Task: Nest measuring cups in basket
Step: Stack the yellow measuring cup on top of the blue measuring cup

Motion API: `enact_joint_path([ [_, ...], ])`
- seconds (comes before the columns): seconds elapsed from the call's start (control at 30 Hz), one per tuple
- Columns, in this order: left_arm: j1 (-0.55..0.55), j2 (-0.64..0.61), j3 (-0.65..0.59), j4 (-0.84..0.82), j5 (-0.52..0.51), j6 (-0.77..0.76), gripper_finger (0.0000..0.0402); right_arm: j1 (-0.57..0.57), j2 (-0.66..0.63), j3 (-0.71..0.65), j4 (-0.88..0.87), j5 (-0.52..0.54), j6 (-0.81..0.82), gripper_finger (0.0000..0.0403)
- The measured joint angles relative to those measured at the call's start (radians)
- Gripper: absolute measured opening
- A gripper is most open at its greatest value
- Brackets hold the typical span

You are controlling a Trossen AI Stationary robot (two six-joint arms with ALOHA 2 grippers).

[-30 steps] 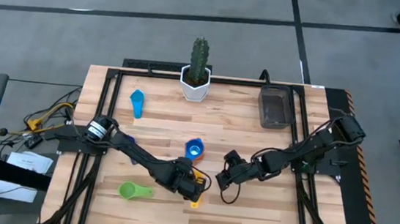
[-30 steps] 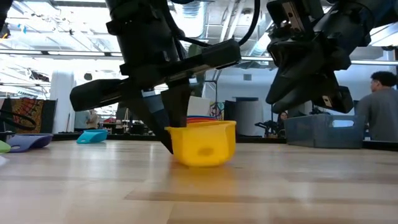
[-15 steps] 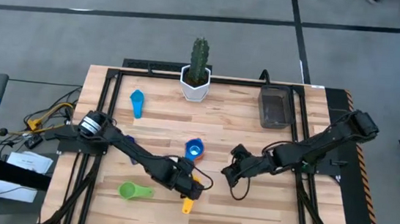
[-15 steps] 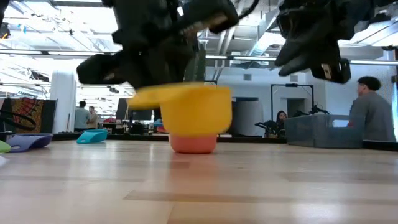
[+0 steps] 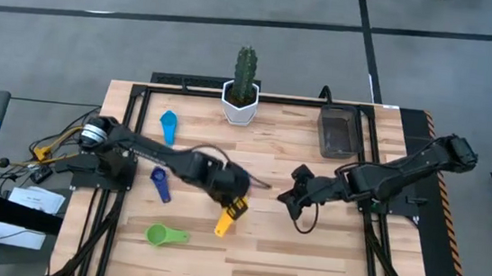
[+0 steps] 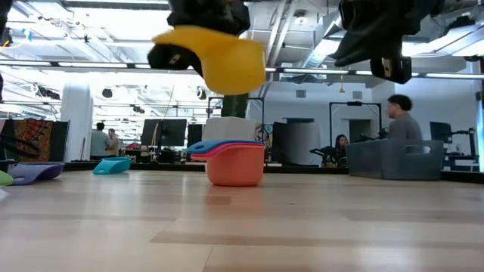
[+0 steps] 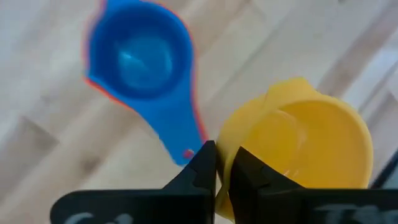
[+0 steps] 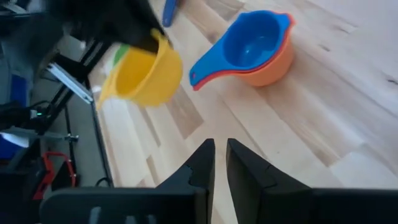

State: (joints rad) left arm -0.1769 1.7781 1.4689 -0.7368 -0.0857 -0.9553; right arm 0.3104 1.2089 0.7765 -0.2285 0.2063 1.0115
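We are seeing a cactus (image 5: 247,66) in a white pot (image 5: 239,104) standing at the far edge of the surface (image 5: 307,253), with the dark grey basket (image 5: 340,133) well off to its right near the far right corner. A light blue cup (image 5: 168,127) is lying near the far left, a dark blue cup (image 5: 160,185) is lying left of centre, and a green cup (image 5: 166,235) is sitting near the front left edge. In the low view a person (image 6: 405,125) is passing behind the basket, out in the room.

The left claw (image 5: 232,205) is pinching shut on the rim of the yellow cup (image 5: 225,219). Compared with a second ago, when that cup was sitting on the wood, it is now hanging high above the surface, tilted, just over the stack (image 6: 234,161): a blue cup (image 8: 255,38) nesting in a red one inside an orange cup (image 8: 273,67). Nothing is standing between the yellow cup and the stack.

The right claw (image 5: 292,197) is hovering right of centre, away from the stack, farther back than before, its fingers nearly together and holding nothing.

The basket is looking empty, as far as we are able to tell through its walls.
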Motion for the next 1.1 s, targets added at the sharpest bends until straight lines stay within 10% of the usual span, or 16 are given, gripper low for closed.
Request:
enact_joint_path([
  [0.47,0.222,0.005,0.000,-0.057,0.032,0.291,0.0004,-0.039,0.006,0.000,-0.002,0.052,0.114,0.0058],
  [1.1,0.243,0.074,-0.001,-0.026,-0.023,0.146,0.0011,-0.097,0.006,0.000,0.017,0.085,0.203,0.0058],
])
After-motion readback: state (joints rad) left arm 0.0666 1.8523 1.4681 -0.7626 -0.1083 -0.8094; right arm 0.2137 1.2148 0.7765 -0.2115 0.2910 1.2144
